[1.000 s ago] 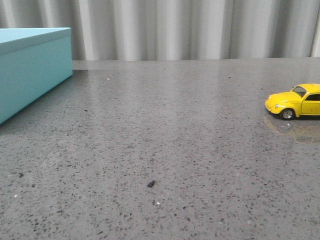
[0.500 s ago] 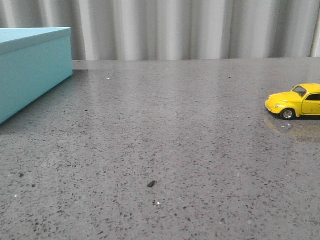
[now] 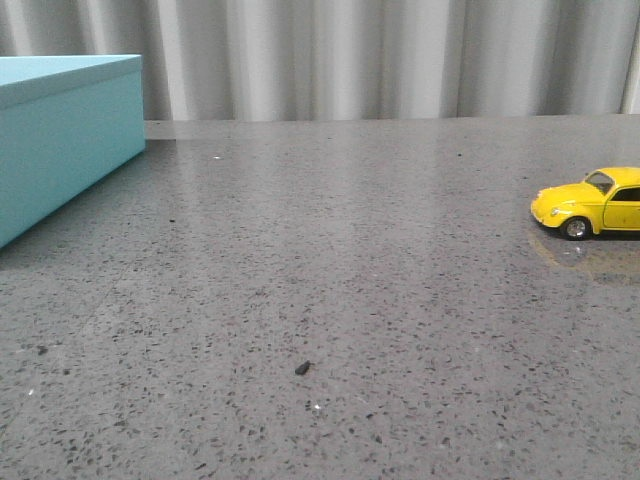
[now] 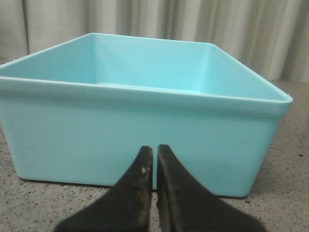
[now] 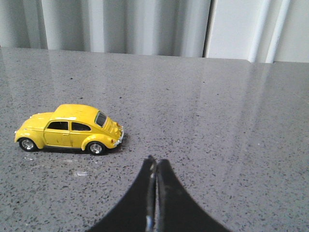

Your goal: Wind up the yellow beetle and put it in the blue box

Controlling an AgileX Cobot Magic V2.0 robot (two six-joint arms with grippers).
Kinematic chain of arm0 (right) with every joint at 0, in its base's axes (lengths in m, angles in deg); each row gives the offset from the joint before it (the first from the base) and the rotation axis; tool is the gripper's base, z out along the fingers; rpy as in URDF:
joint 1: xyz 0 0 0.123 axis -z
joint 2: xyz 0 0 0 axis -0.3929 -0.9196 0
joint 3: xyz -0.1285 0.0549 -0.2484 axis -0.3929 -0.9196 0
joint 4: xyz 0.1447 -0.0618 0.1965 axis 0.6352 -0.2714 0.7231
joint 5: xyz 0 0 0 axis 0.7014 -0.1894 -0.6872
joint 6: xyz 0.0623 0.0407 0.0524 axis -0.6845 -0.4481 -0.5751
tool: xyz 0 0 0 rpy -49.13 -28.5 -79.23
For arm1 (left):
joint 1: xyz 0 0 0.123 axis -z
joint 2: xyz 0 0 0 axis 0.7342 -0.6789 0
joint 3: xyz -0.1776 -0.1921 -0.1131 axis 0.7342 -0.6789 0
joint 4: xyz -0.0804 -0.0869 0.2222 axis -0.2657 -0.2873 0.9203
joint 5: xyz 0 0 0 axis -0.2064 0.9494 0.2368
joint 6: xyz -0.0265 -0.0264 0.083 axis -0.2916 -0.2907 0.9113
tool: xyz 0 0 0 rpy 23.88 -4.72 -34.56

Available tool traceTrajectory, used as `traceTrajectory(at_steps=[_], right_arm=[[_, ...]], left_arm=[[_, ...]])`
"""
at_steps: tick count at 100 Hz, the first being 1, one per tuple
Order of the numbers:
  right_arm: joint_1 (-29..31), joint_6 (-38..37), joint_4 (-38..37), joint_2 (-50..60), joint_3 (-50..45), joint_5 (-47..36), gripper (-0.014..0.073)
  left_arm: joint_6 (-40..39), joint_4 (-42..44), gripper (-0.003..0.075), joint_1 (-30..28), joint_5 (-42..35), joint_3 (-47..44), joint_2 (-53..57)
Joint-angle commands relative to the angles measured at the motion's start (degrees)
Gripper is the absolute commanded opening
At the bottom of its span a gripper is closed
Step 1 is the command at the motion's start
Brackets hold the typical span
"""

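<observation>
The yellow beetle (image 3: 595, 203) stands on its wheels at the right edge of the front view, partly cut off. In the right wrist view the beetle (image 5: 70, 129) sits on the table ahead of my right gripper (image 5: 155, 161), which is shut and empty, well apart from the car. The blue box (image 3: 60, 135) stands at the far left of the front view. In the left wrist view the blue box (image 4: 135, 140) is open-topped with no lid on it, its inside empty as far as shows. My left gripper (image 4: 155, 150) is shut and empty just in front of its near wall.
The grey speckled tabletop (image 3: 330, 260) stretches between box and car. A small dark speck (image 3: 302, 368) lies near the front middle. A grey pleated curtain (image 3: 380, 55) closes off the back.
</observation>
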Motion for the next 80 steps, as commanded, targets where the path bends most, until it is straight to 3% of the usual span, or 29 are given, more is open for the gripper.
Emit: traceTrajectory(at_steps=[1,26,53,69,80], right_arm=[[0.3,0.0,0.2,1.0,-1.1,-5.1,-0.0061],[0.3,0.0,0.2,-3.8,1.0,-5.2,-0.0061],[0.3,0.0,0.2,-16.8,10.5,-4.9,-0.0061],[0.3,0.0,0.2,-25.5,19.3,6.9,-0.0061],[0.3,0.0,0.2,-28.4,21.2,5.8,-0.0061]], left_arm=[[-0.4,-0.4,-0.0021,0.0,-4.7,-1.3,1.8],[-0.4,-0.5,-0.0021,0.0,-4.6,0.4,1.8],[-0.4,-0.4,-0.0021,0.0,-3.5,5.1,-0.9],[-0.4,-0.4,-0.0021,0.0,1.2,9.7,-6.3],[-0.4,-0.4,-0.0021,0.0,0.9,11.9,-8.8]])
